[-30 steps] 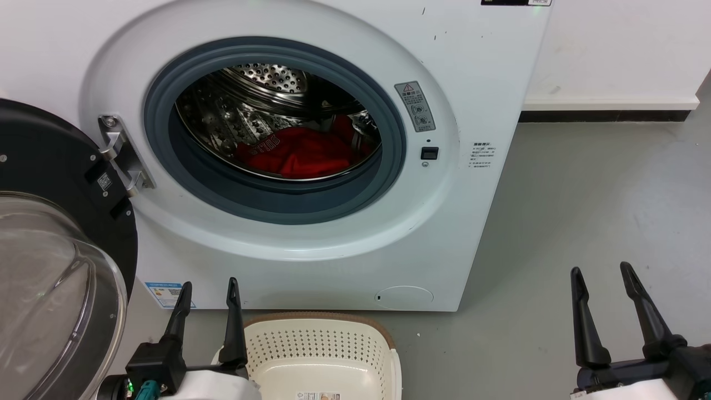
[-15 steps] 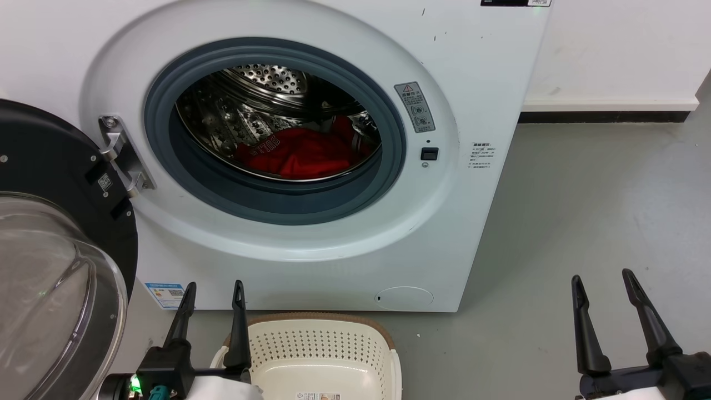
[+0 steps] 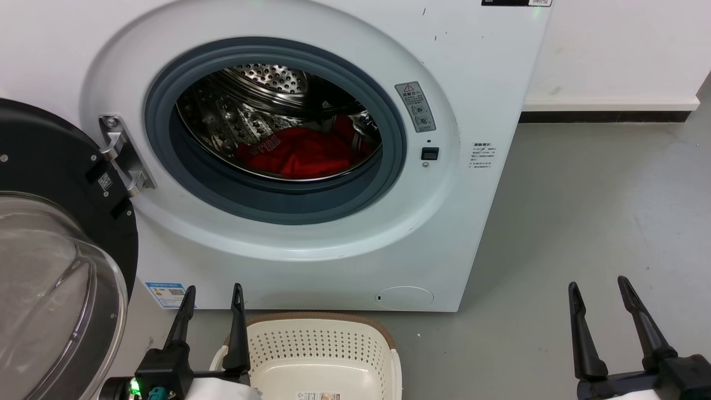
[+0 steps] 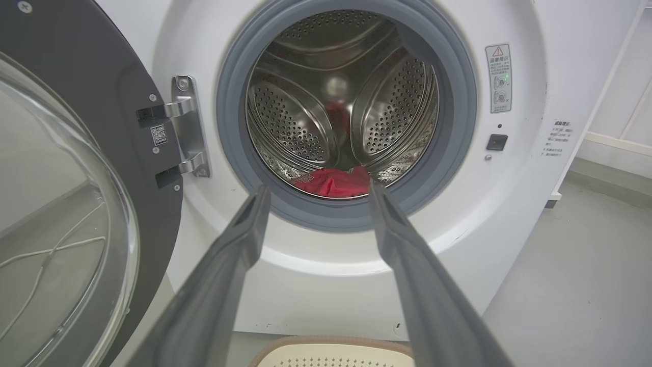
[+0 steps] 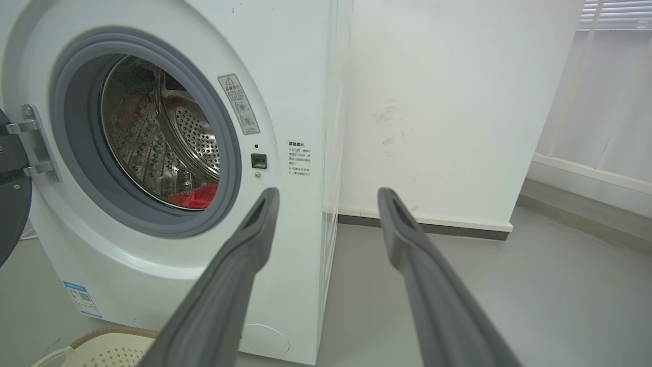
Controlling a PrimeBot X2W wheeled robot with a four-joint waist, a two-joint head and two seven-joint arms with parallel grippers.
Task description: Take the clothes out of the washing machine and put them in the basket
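- Grey floor (image 3: 583, 222) and white wall (image 3: 611, 50) framed the front-loading washing machine (image 3: 489, 83), its glass door (image 3: 50, 161) swung open.
- Its drum (image 3: 266, 78) held the red garment (image 3: 303, 155), low down; the cream basket (image 3: 322, 320) stood just before the machine.
- Left gripper (image 3: 214, 288) and right gripper (image 3: 597, 282) hung before it, fingers spread, empty.
- Likely step: the reach, not begun; next, one arm must pass the door ring (image 3: 278, 205) and pinch cloth.

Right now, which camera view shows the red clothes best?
The head view: it looks down into the drum, so most of the red clothes and lettering show. The left wrist view shows a low strip; the right wrist view, a small corner.
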